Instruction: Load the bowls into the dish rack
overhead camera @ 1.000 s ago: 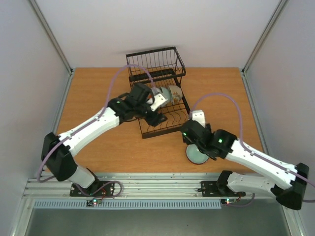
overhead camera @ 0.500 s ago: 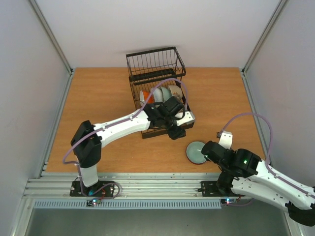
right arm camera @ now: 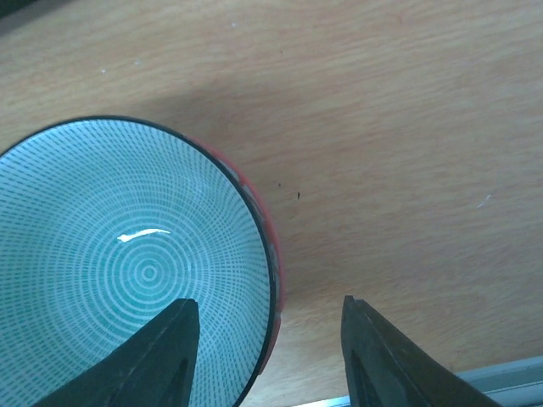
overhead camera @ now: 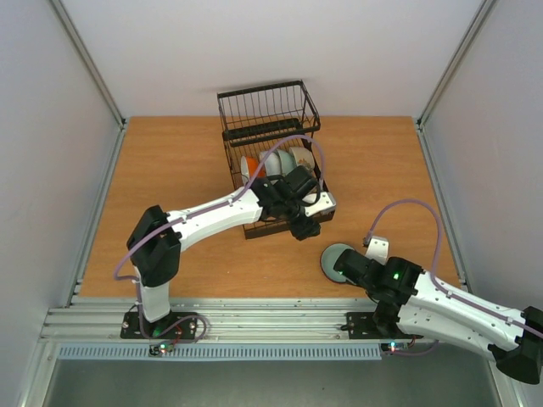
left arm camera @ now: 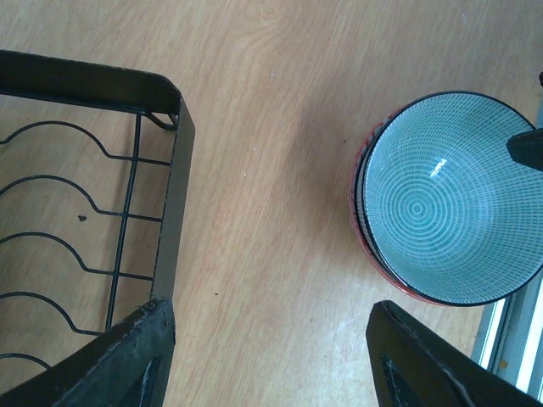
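A stack of nested bowls sits upright on the table, teal-patterned inside with a dark red outer edge; it also shows as the bowl (left arm camera: pixel 450 199) and the bowl (right arm camera: pixel 140 263). My right gripper (right arm camera: pixel 271 352) is open and straddles its rim, one finger over the inside and one outside, neither touching. That right gripper (overhead camera: pixel 346 268) is at the bowl's right side. My left gripper (left arm camera: pixel 271 360) is open and empty above bare wood between the dish rack (left arm camera: pixel 174 186) and the bowl. The left gripper (overhead camera: pixel 305 225) hangs off the dish rack's (overhead camera: pixel 270 112) front right corner. Several bowls (overhead camera: pixel 276 161) stand on edge in it.
The rack's taller wire basket section (overhead camera: pixel 297 93) is at its far end. A metal rail (overhead camera: pixel 254 322) runs along the near table edge just in front of the bowl. White walls enclose the table on three sides.
My left arm has swung from the rack's left side across to its front right corner. My right arm pulled back toward the near edge, then came to the bowl with narrower jaws.
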Available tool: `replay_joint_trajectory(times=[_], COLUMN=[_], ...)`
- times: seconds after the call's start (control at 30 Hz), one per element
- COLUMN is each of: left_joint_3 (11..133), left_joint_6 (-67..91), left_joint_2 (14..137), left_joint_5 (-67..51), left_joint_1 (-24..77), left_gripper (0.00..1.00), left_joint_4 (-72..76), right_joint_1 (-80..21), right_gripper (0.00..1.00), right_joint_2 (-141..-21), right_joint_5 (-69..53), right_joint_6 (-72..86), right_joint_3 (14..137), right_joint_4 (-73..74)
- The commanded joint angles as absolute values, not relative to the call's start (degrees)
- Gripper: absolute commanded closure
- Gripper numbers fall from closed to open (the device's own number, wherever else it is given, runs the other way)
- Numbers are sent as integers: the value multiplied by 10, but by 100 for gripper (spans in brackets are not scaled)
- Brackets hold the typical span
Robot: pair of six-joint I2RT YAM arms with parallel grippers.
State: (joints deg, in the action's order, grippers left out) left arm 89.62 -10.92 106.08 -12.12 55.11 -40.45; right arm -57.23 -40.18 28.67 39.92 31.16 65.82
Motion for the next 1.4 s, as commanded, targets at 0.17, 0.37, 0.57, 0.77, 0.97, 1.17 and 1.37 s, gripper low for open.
replay_joint_trajectory(times=[0.17, 0.37, 0.57, 0.77, 0.97, 1.17, 1.37], left_joint_3=[911, 904, 902, 899, 914, 922, 922], left_joint_6=[-98, -97, -97, -89, -75, -68, -66], left_joint_2=[1086, 1084, 1085, 1094, 1119, 1141, 1142], left_joint_5=[-124, -121, -121, -137, -142, -148, -151], left_joint_1=[555, 555, 556, 556, 561, 573, 574], left_gripper=[37, 38, 37, 37, 37, 37, 37], left_joint_4=[-390, -386, -384, -378, -380, -381, -380], right_joint_1=[-577, -577, -577, -582, -590, -595, -599], right_gripper=[68, 82, 93, 92, 84, 87, 91], right_joint_2=[-415, -427, -419, -412, -413, -429, -437], right_joint_5=[276, 274, 285, 302, 310, 310, 309], right_joint_6=[426, 423, 425, 431, 433, 434, 432], right_joint_3=[278, 279, 296, 311, 315, 311, 309], right_joint_4=[609, 601, 631, 664, 665, 657, 648])
